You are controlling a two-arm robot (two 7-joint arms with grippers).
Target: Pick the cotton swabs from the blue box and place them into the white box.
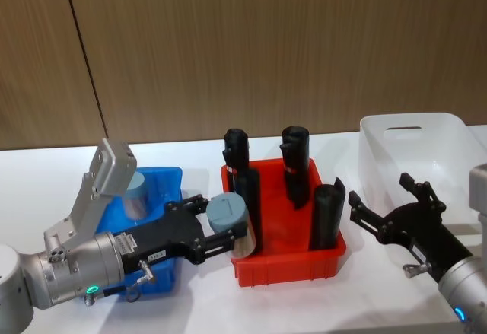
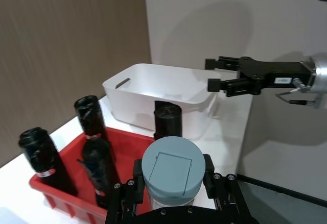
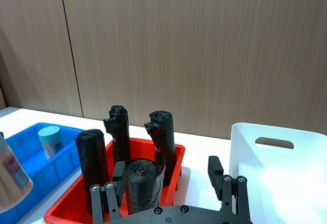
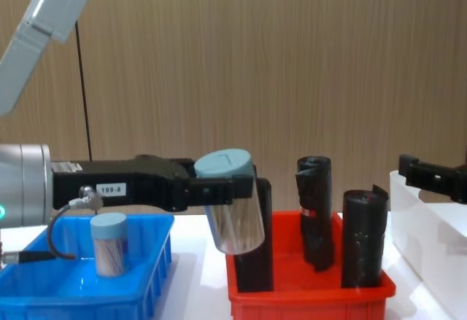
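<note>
Left claw [image 1: 226,236] pinches a tilted swab jar [image 4: 233,221] over the edge of the red bin [image 1: 304,262]; black rolls [image 1: 295,159] ahead could knock it loose before the white box [image 1: 449,132], beside the spread right claw [image 1: 380,197].

The blue box [image 1: 164,177] is glossy plastic, the wall [image 1: 266,45] matt wood.

Right part of the translucent white plastic box [image 4: 430,240] beyond the chest view's edge; much of the shallow bright blue ribbed box [image 1: 166,186] behind the left arm [image 1: 76,265].
</note>
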